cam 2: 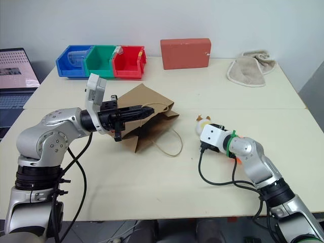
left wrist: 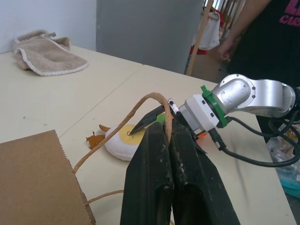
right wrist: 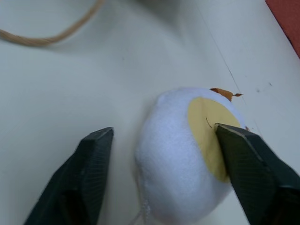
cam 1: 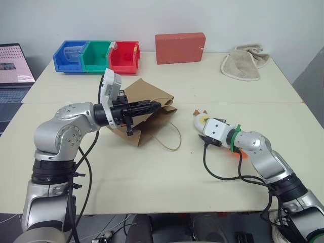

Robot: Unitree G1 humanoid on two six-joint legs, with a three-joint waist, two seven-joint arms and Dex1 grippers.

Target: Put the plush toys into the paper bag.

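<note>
Orange toy mostly hidden behind the right arm. Right gripper is spread around the white egg toy; left gripper is pinching the bag handle.

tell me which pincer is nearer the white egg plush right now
Right. The right pincer has its open fingers on either side of the white egg plush. The left pincer is off at the paper bag, shut on its handle.

I see a red box at the table's far edge. Left of it sit blue, green and red bins; right of it, a beige towel. Far left, a laptop.
</note>
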